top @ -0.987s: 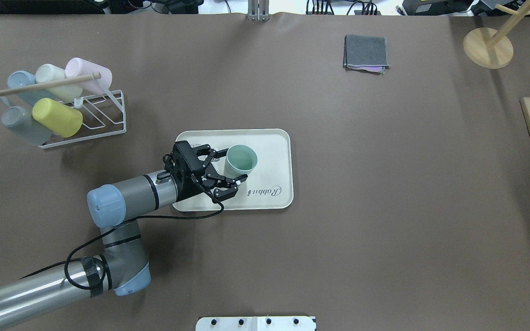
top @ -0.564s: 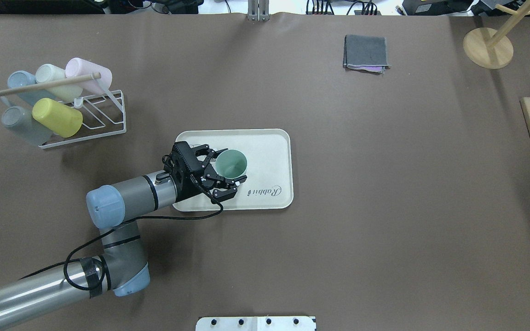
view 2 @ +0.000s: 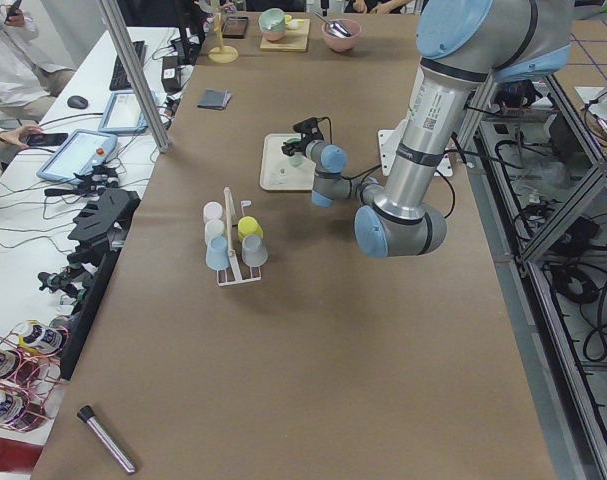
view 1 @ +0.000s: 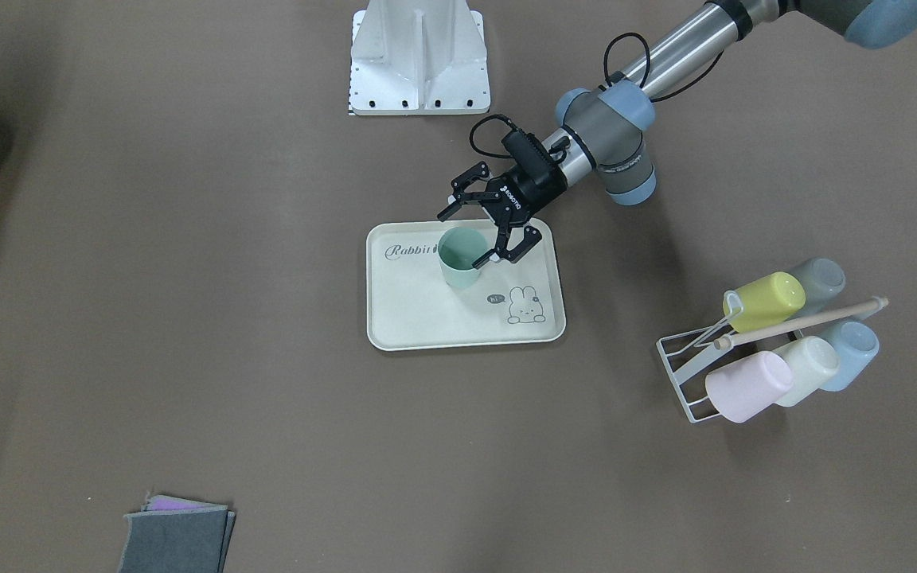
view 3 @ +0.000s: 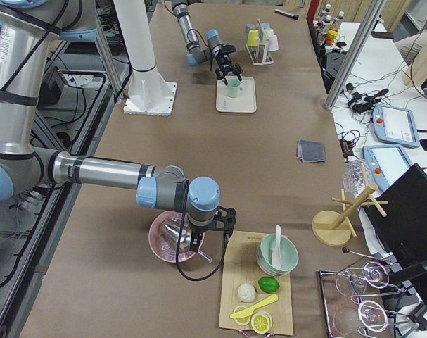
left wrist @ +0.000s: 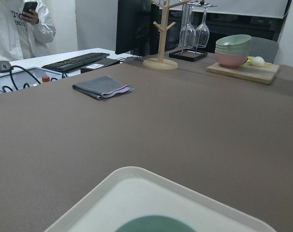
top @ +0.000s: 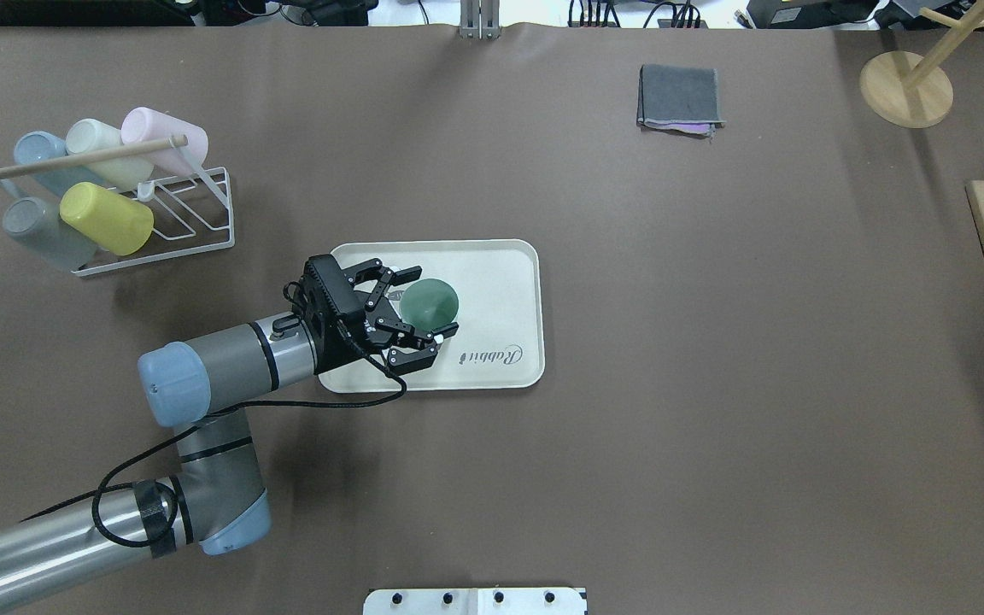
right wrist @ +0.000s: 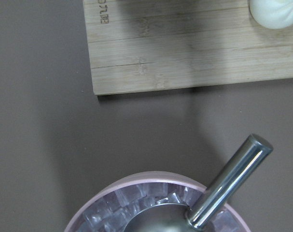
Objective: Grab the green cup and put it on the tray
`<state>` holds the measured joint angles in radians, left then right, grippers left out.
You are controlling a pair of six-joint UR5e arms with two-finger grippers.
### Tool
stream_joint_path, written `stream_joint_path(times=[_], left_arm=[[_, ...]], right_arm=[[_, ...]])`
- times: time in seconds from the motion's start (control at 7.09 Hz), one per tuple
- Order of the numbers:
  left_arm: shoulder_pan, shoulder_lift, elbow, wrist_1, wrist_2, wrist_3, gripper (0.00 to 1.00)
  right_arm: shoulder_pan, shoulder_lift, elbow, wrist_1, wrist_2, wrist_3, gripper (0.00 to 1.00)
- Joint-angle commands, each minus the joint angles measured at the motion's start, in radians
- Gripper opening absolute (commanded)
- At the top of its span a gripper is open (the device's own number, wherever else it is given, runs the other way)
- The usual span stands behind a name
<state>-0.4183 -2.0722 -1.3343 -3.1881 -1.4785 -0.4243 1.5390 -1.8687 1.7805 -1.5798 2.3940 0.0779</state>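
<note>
1. From across the table, the green cup [view 1: 458, 263] stands upright and empty on the tray [view 1: 427, 322], just beside the "Rabbit" lettering. The left gripper [view 1: 470, 237] is spread wide, with one finger on each side of the cup. A wire rack [view 1: 685, 358] holds five cups lying on their sides.
2. From overhead, the cup [top: 424, 306] is the only thing in the tray [top: 500, 260]. It sits between the parted fingers of the left gripper [top: 433, 300]. A yellow cup [top: 106, 218] lies at the front of the rack [top: 202, 224].
3. From the left end, the tray [view 2: 273, 178] looks small and far off, and the far end of the left arm reaches over it.
4. From the right end, the right gripper [view 3: 213, 229] hangs over a pink bowl [view 3: 164, 243]. Its fingers are parted. On a wooden board [view 3: 259, 310] nearby, a green bowl [view 3: 278, 257] holds a white spoon.
5. From the left wrist, the tray rim [left wrist: 136, 175] curves around the cup's green edge [left wrist: 153, 225].
6. From the right wrist, the pink bowl [right wrist: 136, 182] holds clear cubes and a metal handle [right wrist: 228, 181].
</note>
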Motion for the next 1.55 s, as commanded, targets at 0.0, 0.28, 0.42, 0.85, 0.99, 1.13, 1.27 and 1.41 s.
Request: stream_joint_path(times=[0.0, 0.28, 0.42, 0.85, 0.99, 1.13, 1.27, 1.41], left_arm=[[-0.039, 0.0, -0.145, 0.15, 0.0, -0.007, 0.98], [-0.123, -0.009, -0.285, 0.452, -0.005, -0.005, 0.98], [-0.169, -0.016, -0.304, 0.558, -0.006, -0.005, 0.98], [-0.419, -0.064, -0.31, 1.031, -0.133, -0.004, 0.98], [-0.532, -0.069, -0.309, 1.195, -0.197, -0.002, 0.98], [-0.615, -0.065, -0.303, 1.311, -0.256, -0.004, 0.98], [-0.714, -0.062, -0.298, 1.421, -0.355, -0.002, 0.98], [-0.805, 0.03, -0.272, 1.421, -0.491, -0.002, 0.98]], right_arm=[[0.001, -0.01, 0.008, 0.0, 0.002, -0.004, 1.0], [0.015, -0.012, 0.011, 0.001, 0.045, -0.006, 1.0], [0.016, -0.012, 0.011, 0.003, 0.045, -0.006, 1.0], [0.015, -0.01, 0.017, 0.001, 0.036, -0.006, 1.0], [0.015, -0.01, 0.016, 0.001, 0.034, -0.004, 1.0], [0.015, -0.009, 0.016, 0.001, 0.033, 0.0, 1.0], [0.015, -0.01, 0.016, 0.001, 0.031, -0.001, 1.0], [0.015, -0.013, 0.016, 0.001, 0.03, -0.001, 1.0]])
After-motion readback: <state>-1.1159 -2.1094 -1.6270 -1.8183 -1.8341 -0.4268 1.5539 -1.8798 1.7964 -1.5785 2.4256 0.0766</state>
